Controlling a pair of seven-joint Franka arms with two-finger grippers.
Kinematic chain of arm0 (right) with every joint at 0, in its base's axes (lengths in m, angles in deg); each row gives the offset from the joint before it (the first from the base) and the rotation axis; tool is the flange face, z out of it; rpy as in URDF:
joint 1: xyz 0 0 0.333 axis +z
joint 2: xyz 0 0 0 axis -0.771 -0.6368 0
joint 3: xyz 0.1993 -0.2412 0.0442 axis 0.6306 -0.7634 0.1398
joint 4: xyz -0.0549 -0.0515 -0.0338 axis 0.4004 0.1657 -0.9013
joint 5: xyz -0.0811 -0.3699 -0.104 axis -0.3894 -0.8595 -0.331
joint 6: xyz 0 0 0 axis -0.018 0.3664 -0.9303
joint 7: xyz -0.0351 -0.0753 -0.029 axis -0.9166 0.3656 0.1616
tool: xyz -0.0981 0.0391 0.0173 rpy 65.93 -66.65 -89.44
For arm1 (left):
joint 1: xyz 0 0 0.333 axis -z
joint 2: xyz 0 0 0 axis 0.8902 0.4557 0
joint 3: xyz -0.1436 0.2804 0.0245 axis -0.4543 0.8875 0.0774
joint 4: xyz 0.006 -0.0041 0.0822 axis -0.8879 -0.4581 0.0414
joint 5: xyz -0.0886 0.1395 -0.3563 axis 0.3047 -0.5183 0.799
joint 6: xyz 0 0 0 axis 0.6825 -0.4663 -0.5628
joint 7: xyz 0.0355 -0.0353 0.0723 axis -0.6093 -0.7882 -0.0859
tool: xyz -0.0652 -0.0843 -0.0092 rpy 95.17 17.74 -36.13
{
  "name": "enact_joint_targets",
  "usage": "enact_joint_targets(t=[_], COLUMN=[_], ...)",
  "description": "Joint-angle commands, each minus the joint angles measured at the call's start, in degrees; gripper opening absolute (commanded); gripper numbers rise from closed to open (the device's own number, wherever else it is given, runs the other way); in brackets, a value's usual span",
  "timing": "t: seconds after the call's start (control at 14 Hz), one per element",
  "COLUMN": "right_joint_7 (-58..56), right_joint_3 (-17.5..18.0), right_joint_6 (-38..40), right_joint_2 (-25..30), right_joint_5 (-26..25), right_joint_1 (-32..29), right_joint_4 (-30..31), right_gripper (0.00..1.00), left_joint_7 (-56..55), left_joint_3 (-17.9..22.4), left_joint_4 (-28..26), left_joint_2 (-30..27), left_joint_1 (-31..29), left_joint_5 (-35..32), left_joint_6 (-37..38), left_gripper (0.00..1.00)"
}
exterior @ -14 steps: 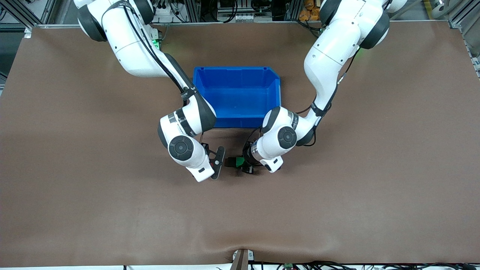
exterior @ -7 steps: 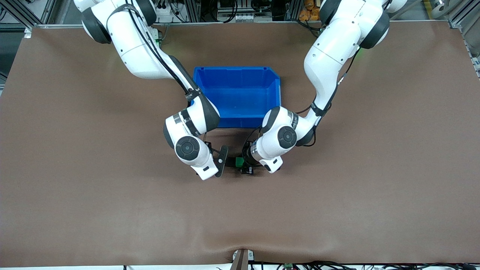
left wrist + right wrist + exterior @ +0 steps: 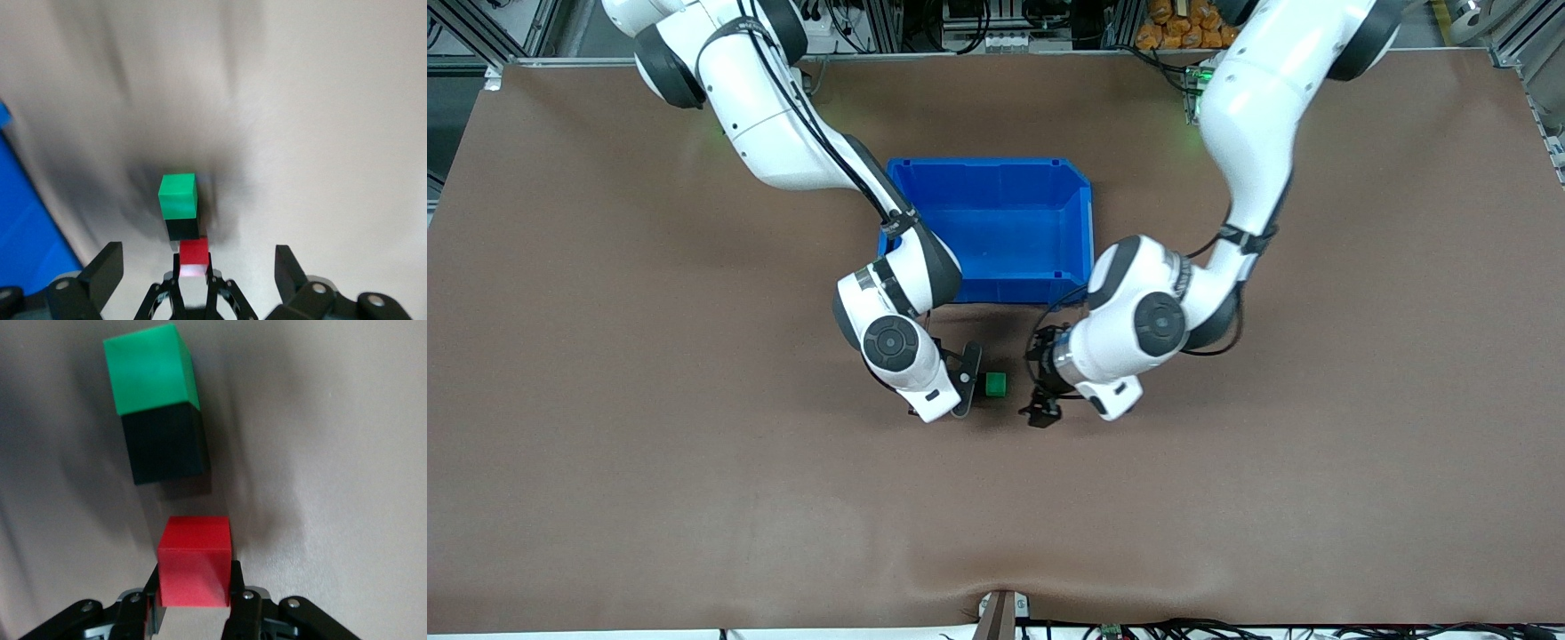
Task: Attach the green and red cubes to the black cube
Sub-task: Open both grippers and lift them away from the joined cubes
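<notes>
One gap left: red cube (image 3: 195, 560), clamped in my right gripper (image 3: 193, 600) fingers, points straight at black cube (image 3: 167, 443), green cube (image 3: 150, 367) already attached; left gripper (image 3: 193, 267) spread wide.

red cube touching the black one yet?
No. In the right wrist view the red cube, held in the right gripper, sits apart from the black cube, with bare table showing between them.
</notes>
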Motion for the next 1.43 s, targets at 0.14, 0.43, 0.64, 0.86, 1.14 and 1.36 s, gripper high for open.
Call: enact_joint_targets(t=[0.14,0.43,0.64,0.86,1.14,1.36], right_joint_7=[1.06,1.24,1.15,1.41,1.5,3.07], right_joint_3=[-0.56,-0.64,-0.73,-0.73,-0.82,-0.91], right_joint_6=[-0.96,-2.11,-2.98,-3.34,-3.08,-2.02], right_joint_2=[-1.01,-1.36,-1.36,-1.36,-0.58,1.44], right_joint_5=[-0.47,-0.47,-0.47,-0.82,-0.82,-0.73], right_joint_1=[1.43,2.49,2.75,3.36,3.19,2.4], right_joint_4=[-1.13,-1.22,-1.13,-0.87,-0.78,-0.17], right_gripper=[0.0,0.0,0.8,1.0,1.0,1.0], left_joint_7=[9.97,18.78,22.55,26.52,35.9,44.34], left_joint_3=[-0.18,0.17,0.0,0.0,0.0,0.0], left_joint_4=[-2.18,-2.71,-3.59,-3.68,-3.67,-3.59], left_joint_2=[-7.67,-11.37,-14.62,-17.7,-21.65,-24.2], left_joint_1=[-5.62,-8.96,-11.25,-13.35,-16.78,-19.24], left_joint_5=[-1.23,-1.41,-5.18,-7.64,-11.95,-12.13], left_joint_6=[8.29,14.71,17.6,25.16,30.97,33.26], left_gripper=[1.0,1.0,1.0,1.0,1.0,1.0])
